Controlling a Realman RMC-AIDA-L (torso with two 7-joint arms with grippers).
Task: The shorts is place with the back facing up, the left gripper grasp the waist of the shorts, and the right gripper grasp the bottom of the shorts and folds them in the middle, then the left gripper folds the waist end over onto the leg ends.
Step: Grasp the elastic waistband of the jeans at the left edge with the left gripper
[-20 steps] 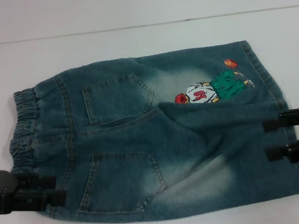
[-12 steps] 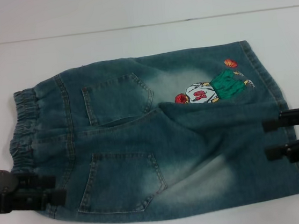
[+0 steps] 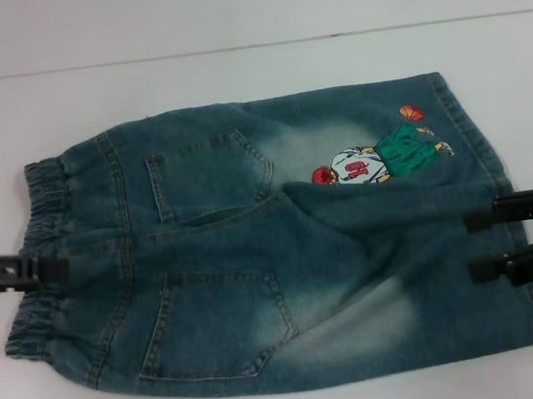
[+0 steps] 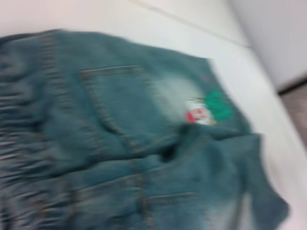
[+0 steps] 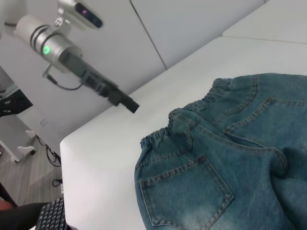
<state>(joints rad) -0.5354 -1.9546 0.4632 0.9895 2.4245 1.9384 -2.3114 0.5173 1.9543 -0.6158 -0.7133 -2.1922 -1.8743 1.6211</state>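
The shorts [image 3: 272,247] lie flat on the white worktop [image 3: 233,78], back pockets up, waist [image 3: 37,254] on the left and hems [image 3: 499,211] on the right. The left claw [image 3: 48,271] hovers above the waistband's edge, a single dark bar from above, so I can't tell how open it is. The right claw [image 3: 479,246] has its fingers spread apart over the near leg's hem, gripping nothing.

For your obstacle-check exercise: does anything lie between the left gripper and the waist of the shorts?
Nothing visible does. The left gripper is above the waist of the shorts, with the denim well below it.
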